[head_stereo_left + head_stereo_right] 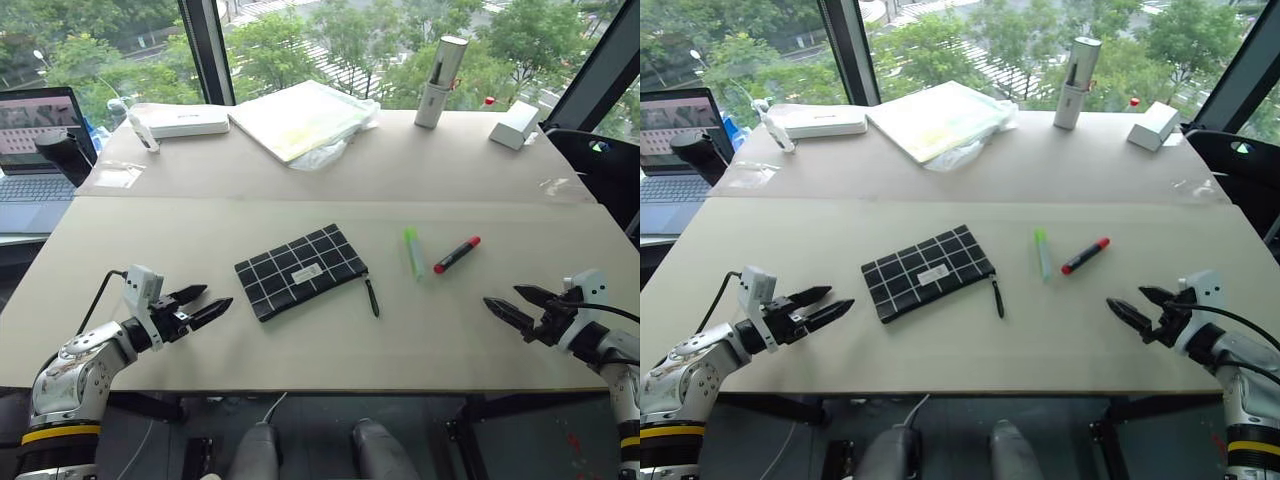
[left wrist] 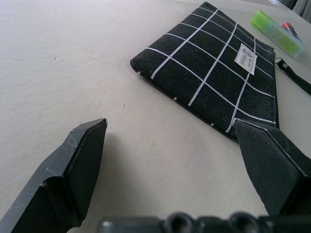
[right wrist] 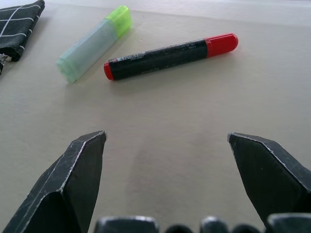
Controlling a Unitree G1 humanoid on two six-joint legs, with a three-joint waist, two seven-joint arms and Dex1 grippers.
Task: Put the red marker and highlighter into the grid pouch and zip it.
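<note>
We hold both hands wide open and empty over the tabletop (image 1: 200, 215): the left hand (image 1: 198, 305) near the grid pouch (image 1: 300, 270), the right hand (image 1: 512, 304) short of the red marker (image 1: 457, 254) and the highlighter (image 1: 413, 252), which lie just beside each other. Nothing is bagged yet. The 2 round pens could roll if nudged, and the flat pouch looks zipped, so it may slide when we tug its strap (image 1: 372, 296).

The grid pouch (image 1: 300, 271) is showing black with white lines, the highlighter (image 1: 413, 252) pale green, the red marker (image 1: 457, 255) black with red cap.
</note>
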